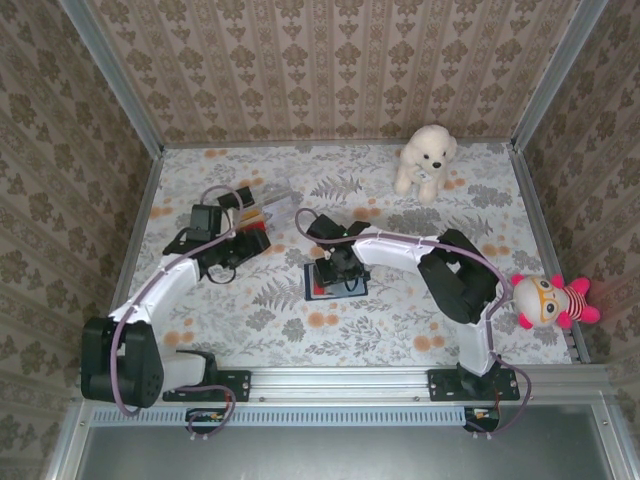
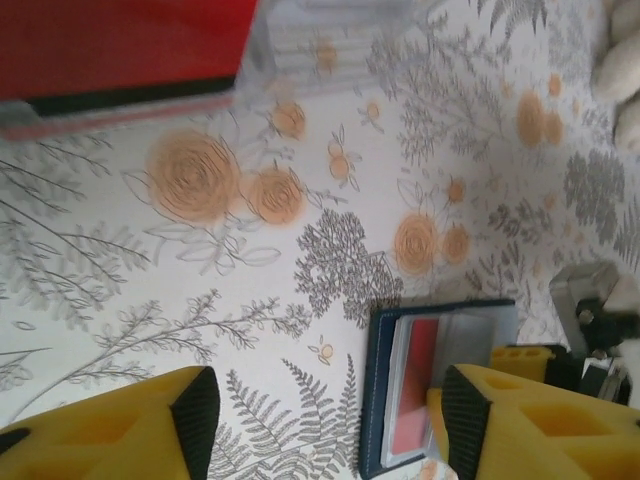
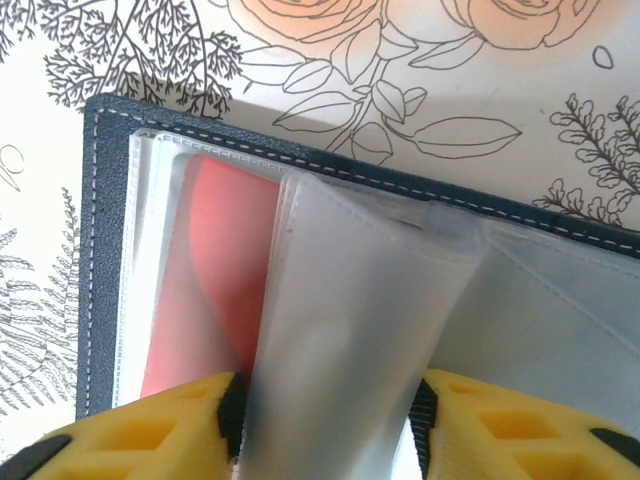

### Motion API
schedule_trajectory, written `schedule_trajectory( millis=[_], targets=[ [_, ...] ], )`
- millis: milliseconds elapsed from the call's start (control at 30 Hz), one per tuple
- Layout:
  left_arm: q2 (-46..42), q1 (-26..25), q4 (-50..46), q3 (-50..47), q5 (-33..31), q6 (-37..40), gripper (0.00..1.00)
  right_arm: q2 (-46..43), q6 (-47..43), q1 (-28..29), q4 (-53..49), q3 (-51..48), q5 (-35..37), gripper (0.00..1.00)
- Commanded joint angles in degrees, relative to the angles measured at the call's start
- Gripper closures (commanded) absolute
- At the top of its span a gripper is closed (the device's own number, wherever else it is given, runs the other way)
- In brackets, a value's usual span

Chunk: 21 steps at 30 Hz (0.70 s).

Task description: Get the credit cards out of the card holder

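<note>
I count one card holder lying open mid-frame on the counter, one red card in its left pocket, my right end effector closing around one clear sleeve, my left end effector spread wide over bare counter.

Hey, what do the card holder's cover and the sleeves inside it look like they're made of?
Card holder cover: dark navy, matte, with pale stitching along its edge, so probably leather or imitation leather. Sleeves: frosted, translucent flexible plastic; the red card shows through one.
</note>
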Motion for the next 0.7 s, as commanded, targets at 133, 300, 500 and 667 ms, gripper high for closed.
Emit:
schedule_trajectory(
  millis=[133, 300, 500, 667],
  targets=[
    [5.2, -6.9, 7.4, -1.3, 4.2, -6.1, 0.63, -3.5, -0.1, -2.3, 6.6, -4.3, -7.3, 0.64],
    [10.6, -12.9, 14.2, -1.7, 4.4, -10.2, 0.77, -4.4, -1.4, -2.8, 7.6, -5.2, -8.0, 0.67],
    [16.0, -18.9, 19.1, -1.3, 4.1, -12.9, 0.83, -4.4, -1.4, -2.9, 7.3, -5.2, -7.6, 0.67],
    [21.3, -20.2, 21.3, -1.5, 5.7, -13.7, 0.88, -4.4, -1.3, -2.9, 6.6, -4.8, -6.9, 0.67]
  ],
)
